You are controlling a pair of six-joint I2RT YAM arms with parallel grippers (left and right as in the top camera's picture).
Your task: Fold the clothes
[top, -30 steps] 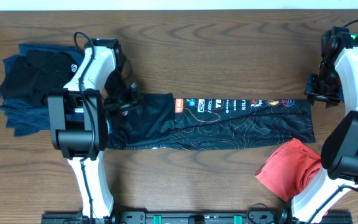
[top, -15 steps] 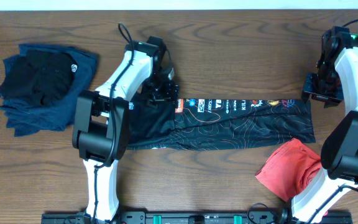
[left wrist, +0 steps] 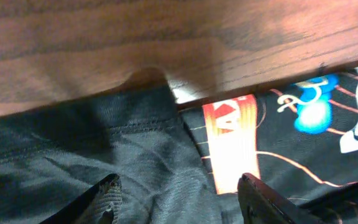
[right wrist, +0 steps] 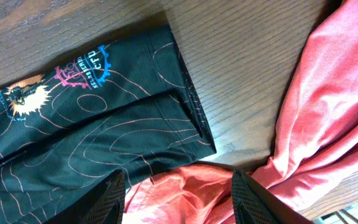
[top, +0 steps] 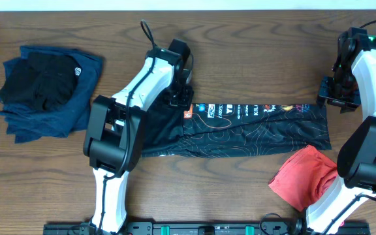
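The black sports shirt (top: 253, 130) with orange contour lines lies as a long folded strip across the table's middle. My left gripper (top: 180, 99) hovers over its far edge, where plain black fabric (left wrist: 135, 143) meets the orange-and-white print (left wrist: 232, 140). Its jaws (left wrist: 179, 186) are open and empty. My right gripper (top: 337, 94) is open and empty, just beyond the shirt's far right corner. In the right wrist view its jaws (right wrist: 178, 183) hang above the shirt's end (right wrist: 104, 118) and a red garment (right wrist: 328, 112).
A pile of navy and black clothes (top: 44, 88) lies at the far left. The crumpled red garment (top: 302, 176) lies at the front right, partly under my right arm. Bare wood shows along the back and front of the table.
My left gripper has moved right along the shirt's far edge, from its left end to the printed part. The right arm has not moved.
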